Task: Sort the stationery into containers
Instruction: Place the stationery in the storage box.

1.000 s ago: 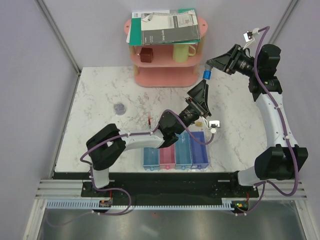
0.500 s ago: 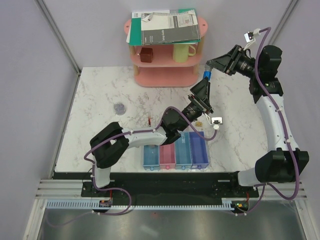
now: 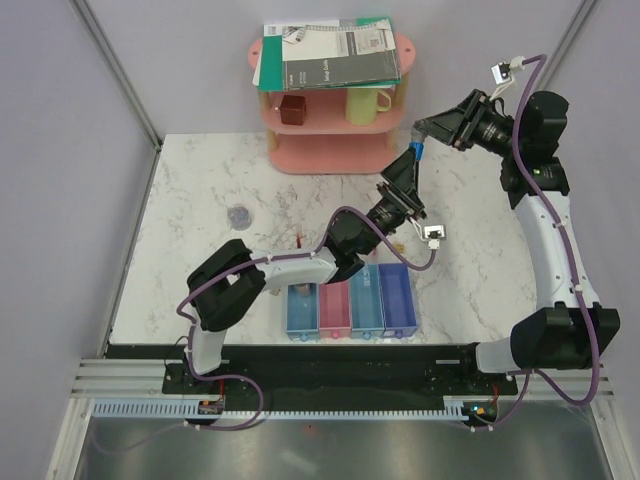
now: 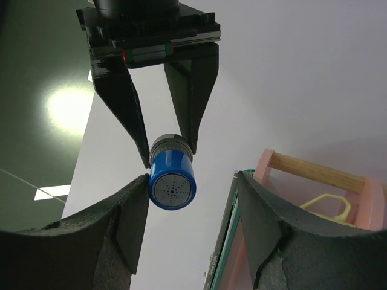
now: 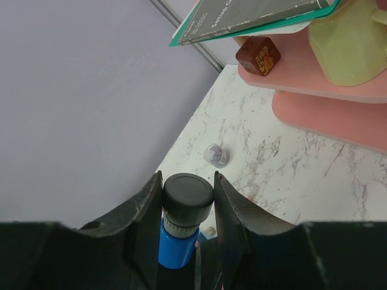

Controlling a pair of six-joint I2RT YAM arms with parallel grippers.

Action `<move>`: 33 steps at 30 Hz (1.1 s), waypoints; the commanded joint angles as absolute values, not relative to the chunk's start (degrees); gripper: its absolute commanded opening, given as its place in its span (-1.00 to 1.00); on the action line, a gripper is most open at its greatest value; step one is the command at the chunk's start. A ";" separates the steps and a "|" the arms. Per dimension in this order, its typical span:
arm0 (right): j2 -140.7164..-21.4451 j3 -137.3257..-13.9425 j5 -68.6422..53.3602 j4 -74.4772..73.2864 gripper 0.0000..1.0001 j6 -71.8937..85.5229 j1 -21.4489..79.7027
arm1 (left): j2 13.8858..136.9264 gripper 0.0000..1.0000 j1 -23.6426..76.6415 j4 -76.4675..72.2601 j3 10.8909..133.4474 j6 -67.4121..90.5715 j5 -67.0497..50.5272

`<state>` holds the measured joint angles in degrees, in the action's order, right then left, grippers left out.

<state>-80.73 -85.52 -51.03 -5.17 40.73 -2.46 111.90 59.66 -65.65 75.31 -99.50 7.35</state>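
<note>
My right gripper (image 3: 418, 132) is shut on the black cap of the blue-capped tube (image 3: 415, 152) and holds it in the air, blue end down, in front of the pink rack. In the right wrist view both fingers (image 5: 147, 211) clamp the cap (image 5: 188, 194). My left gripper (image 3: 404, 176) is open just below the tube. In the left wrist view the tube's blue end (image 4: 172, 185) sits by the left fingertip (image 4: 134, 208), the gap to its right empty. The four joined trays (image 3: 397, 300) lie at the near edge. A greyish disc (image 3: 238, 215), a red pen (image 3: 300, 240) and a tan block (image 5: 210, 230) lie on the table.
The pink shelf rack (image 3: 335, 150) stands at the back with grey-green notebooks (image 3: 330, 55) on top, a brown cube (image 3: 292, 108) and a yellow mug (image 3: 366, 103) on its shelf. The left arm stretches over the trays. White walls close both sides.
My left gripper has moved toward the back, closing in under the tube. My right gripper has barely moved and still grips the tube.
</note>
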 commanded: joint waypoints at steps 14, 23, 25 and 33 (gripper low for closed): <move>-79.37 -83.93 -51.24 -3.25 -0.56 39.73 -2.37 | 113.99 -0.10 58.97 -66.53 82.09 -101.43 6.06; -79.54 -84.11 -50.98 -3.25 -0.55 39.64 -2.37 | 113.91 -0.64 59.06 -67.68 81.04 -101.34 6.15; -79.54 -84.11 -51.41 -3.25 -0.45 39.55 -2.37 | 113.91 -0.70 59.06 -67.76 81.04 -101.25 6.24; -79.80 -86.13 -52.47 -6.40 0.96 34.38 -2.46 | 110.84 -0.96 59.15 -65.31 77.97 -99.06 9.74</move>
<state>-80.53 -83.50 -51.40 -5.23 38.85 -2.42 113.95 59.11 -64.38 79.94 -99.48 7.46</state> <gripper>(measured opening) 0.921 0.396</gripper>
